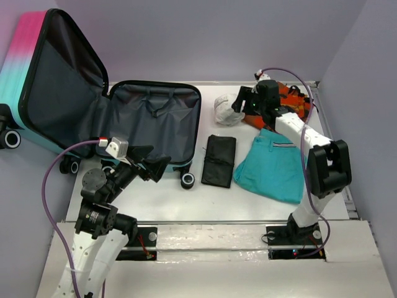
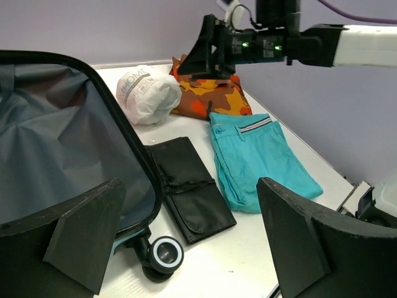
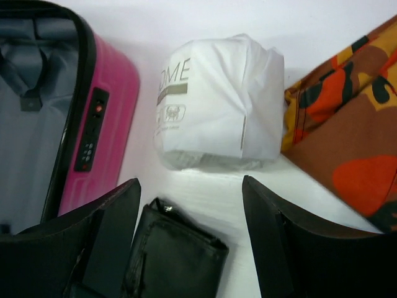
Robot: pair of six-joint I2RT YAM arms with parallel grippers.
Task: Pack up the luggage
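At the left of the table, the luggage lay open, its pink-to-teal lid standing up at the far left and its dark lining showing. The left gripper hovered near the case's front wheel, jaws spread wide, gripping nothing. The right gripper hung at the far side just short of the white bundle, jaws apart with the bundle not between them. An orange camouflage cloth sat just beside the bundle on its right. A black pouch and teal shorts lay flat, side by side, right of the case.
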